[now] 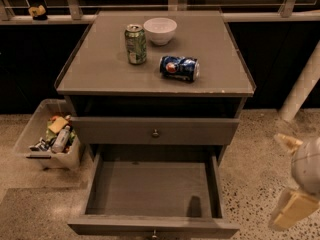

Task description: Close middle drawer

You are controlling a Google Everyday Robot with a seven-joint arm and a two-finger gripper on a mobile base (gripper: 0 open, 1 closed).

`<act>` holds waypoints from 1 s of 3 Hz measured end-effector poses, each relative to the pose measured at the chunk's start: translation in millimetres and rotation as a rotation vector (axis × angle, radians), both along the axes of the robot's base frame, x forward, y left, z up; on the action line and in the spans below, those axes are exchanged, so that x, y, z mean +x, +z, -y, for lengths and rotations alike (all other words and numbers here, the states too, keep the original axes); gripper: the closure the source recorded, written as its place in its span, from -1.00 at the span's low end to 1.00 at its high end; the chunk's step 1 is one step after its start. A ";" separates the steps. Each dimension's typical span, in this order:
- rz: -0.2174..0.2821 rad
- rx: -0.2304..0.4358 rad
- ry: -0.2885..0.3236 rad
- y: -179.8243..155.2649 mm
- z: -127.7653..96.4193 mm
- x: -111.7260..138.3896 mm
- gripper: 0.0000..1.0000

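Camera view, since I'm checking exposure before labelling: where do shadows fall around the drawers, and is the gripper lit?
Camera view: deep shadow under the tabletop above the middle drawer; a small dark shadow inside the open bottom drawer; the gripper, at the right edge over the room floor, is brightly lit.

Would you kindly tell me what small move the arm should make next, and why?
Probably bring the gripper across in front of the middle drawer, level with its front panel, ready to push. The drawer stands pulled far out, while the gripper hangs open over the floor beside the drawer's right side, touching nothing.
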State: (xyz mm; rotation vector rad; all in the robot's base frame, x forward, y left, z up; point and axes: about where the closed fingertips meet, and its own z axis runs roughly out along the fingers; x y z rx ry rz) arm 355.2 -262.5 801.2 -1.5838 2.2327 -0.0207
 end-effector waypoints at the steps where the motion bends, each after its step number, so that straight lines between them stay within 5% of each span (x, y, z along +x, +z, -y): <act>1: -0.057 0.069 -0.049 -69.7 -3.0 -19.8 -1.00; 3: -0.185 0.147 -0.086 -156.2 -13.5 -40.2 -1.00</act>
